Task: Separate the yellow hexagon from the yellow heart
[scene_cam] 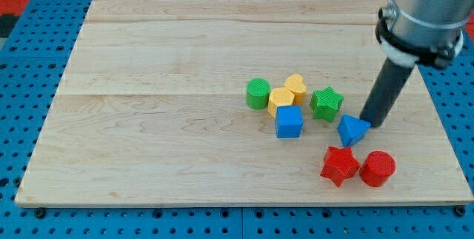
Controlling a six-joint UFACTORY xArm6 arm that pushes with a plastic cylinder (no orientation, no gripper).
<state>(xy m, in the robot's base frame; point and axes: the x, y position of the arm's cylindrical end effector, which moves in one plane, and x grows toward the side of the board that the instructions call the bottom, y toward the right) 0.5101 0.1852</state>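
Observation:
The yellow hexagon (280, 99) lies near the board's middle-right, touching the yellow heart (295, 86) just above and to its right. A green cylinder (258, 93) sits against the hexagon's left side and a blue cube (289, 121) touches it from below. My tip (372, 123) is well to the right of the yellow pair, at the right edge of the blue triangle (352, 129), with the green star (326, 103) between it and the yellow blocks.
A red star (340, 165) and a red cylinder (378, 168) lie near the bottom right. The wooden board (163, 120) rests on a blue pegboard surface. The arm's grey body (426, 6) hangs over the board's top right corner.

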